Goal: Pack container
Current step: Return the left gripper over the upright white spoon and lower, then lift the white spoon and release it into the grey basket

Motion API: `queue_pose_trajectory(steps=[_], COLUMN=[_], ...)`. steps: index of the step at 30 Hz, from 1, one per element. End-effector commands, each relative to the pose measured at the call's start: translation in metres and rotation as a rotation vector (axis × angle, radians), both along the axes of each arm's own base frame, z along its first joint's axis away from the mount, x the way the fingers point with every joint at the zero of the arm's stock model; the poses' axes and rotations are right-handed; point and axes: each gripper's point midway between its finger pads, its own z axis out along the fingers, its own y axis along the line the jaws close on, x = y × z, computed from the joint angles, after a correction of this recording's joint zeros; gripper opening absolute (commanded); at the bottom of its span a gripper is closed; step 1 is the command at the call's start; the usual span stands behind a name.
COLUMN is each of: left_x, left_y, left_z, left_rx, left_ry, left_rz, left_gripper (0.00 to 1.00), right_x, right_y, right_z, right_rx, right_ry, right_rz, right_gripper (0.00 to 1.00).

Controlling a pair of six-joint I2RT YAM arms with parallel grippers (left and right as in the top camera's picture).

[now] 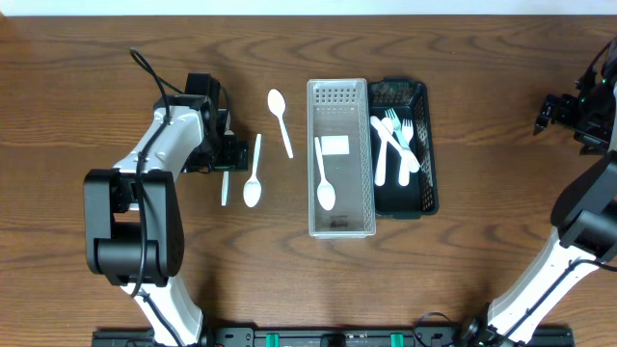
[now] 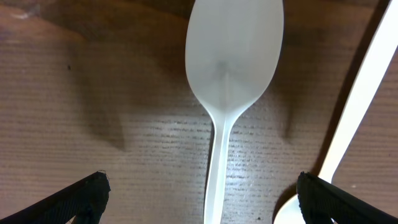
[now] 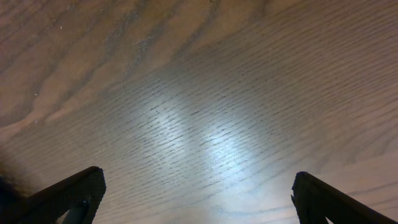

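Note:
A white plastic spoon (image 2: 233,50) lies on the wood table, its handle running between the open fingers of my left gripper (image 2: 202,186). In the overhead view that gripper (image 1: 225,154) covers the spoon's bowl and only the handle (image 1: 225,188) shows. A second spoon (image 1: 253,178) lies just to the right; it also shows in the left wrist view (image 2: 367,81). A third spoon (image 1: 280,118) lies further right. A clear tray (image 1: 311,145) holds one spoon (image 1: 325,183). A black tray (image 1: 431,193) holds white forks (image 1: 395,135). My right gripper (image 1: 546,113) is open and empty over bare wood (image 3: 199,186).
The two trays stand side by side at the table's middle, the black one on the right. The right arm rises along the table's right edge.

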Motion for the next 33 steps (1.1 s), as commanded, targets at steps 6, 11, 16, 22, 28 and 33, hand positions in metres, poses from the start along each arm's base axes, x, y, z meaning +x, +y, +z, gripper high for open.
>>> queue_pose_trajectory(steps=[6,11,16,22,28,33], left_x=[-0.005,-0.005,-0.005,-0.005,-0.005,0.011], left_y=[0.003,0.003,0.003,0.003,0.003,0.002], left_z=[-0.026,-0.027,-0.027,-0.027,-0.023,0.005], left_rx=[0.019,0.019,0.019,0.019,0.020,0.017], left_ry=[0.064,0.063,0.062,0.062,0.071,0.023], left_rz=[-0.012,-0.012,-0.012,-0.012,-0.012,-0.012], left_gripper=[0.98,0.98,0.96,0.31,0.08,0.06], right_x=[0.001,0.001,0.000,0.001,0.001,0.001], right_y=[0.001,0.001,0.001,0.001,0.001,0.001], right_z=[0.002,0.002,0.002,0.002,0.002,0.002], right_rx=[-0.002,-0.002,-0.002,-0.002,-0.002,-0.002], right_ry=[-0.004,-0.004,-0.004,-0.004,-0.004,-0.004], right_rz=[0.017,0.017,0.017,0.017,0.017,0.017], right_gripper=[0.99,0.99,0.99,0.99,0.99,0.99])
